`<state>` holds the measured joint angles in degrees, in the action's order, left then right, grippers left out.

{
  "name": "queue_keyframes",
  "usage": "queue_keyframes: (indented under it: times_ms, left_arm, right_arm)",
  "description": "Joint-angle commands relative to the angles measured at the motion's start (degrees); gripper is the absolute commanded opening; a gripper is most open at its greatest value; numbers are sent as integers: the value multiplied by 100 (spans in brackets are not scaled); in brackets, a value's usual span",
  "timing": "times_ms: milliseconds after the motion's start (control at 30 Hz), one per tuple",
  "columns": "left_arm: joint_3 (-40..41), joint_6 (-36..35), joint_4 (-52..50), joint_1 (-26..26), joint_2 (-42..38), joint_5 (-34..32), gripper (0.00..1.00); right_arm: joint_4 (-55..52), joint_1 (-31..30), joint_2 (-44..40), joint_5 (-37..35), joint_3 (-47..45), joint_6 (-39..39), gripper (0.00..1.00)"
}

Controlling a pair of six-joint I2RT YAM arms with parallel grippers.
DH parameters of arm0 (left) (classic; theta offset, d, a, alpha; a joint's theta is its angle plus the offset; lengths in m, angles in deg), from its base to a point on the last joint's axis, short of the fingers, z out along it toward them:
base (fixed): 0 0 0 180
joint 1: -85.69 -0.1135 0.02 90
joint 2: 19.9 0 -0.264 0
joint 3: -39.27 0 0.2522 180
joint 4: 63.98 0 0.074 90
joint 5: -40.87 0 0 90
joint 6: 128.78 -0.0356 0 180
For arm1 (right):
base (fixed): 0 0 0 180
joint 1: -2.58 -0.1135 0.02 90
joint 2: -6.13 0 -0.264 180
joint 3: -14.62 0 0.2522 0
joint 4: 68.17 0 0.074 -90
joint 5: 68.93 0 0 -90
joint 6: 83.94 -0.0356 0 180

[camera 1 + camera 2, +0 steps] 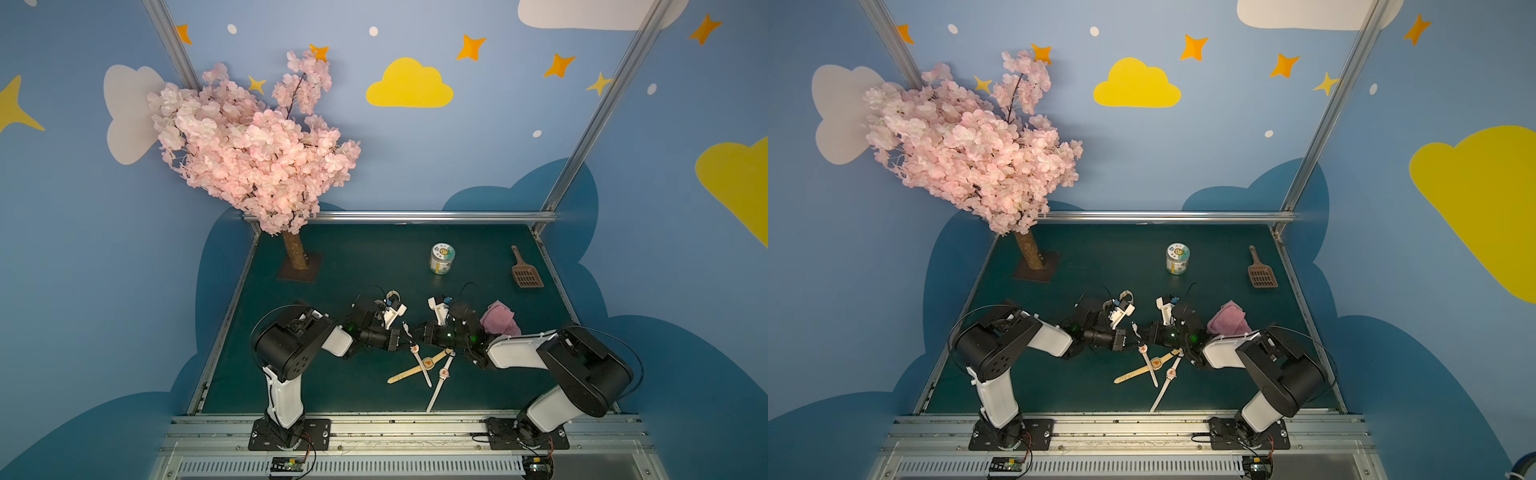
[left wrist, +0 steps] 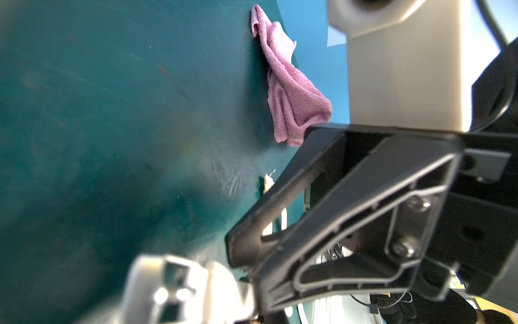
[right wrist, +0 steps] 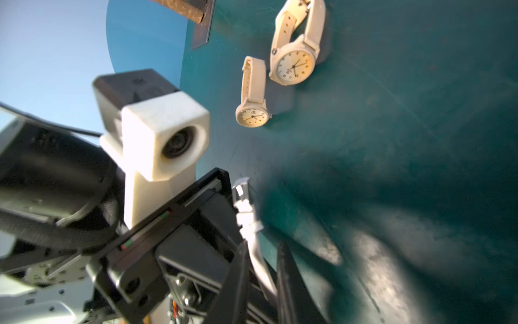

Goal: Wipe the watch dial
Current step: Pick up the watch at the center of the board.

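1. The left gripper (image 2: 246,261) was pinched together on the strap (image 2: 268,183) of a white watch (image 1: 414,349), near the buckle end.
2. The right gripper (image 3: 263,248) stood with its fingers apart. The same strap ran loose between them.
3. Both claws met tip to tip near the middle of the table (image 1: 353,266), with the watch's dial just at 5 o'clock of them.
4. The watch's far strap crossed a tan watch (image 1: 428,364). A second white watch (image 1: 443,373) lay at 4 o'clock of the tan one.
5. The pink cloth (image 1: 500,318) lay on the table at 3 o'clock of the claws.
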<state>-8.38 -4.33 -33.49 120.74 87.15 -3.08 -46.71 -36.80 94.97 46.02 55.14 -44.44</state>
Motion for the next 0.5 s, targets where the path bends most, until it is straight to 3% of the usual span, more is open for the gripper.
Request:
queue_keyframes:
  times_ms: [0, 100, 267, 467]
  left_arm:
    - [-39, -253, -70, -4, -118, 435, 12]
    - [-56, -444, -328, -2, -282, 746, 12]
    - [-38, -737, -751, 1, -655, 976, 13]
    - [-252, -1005, -1468, 17, -1128, 1071, 13]
  right_arm:
    - [-807, 155, -380, 526, 220, 396, 38]
    - [-1644, 219, -692, 917, 544, 821, 44]
    - [-2829, 279, -1136, 1143, 984, 1368, 46]
    - [-3162, 290, -1453, 964, 923, 1330, 44]
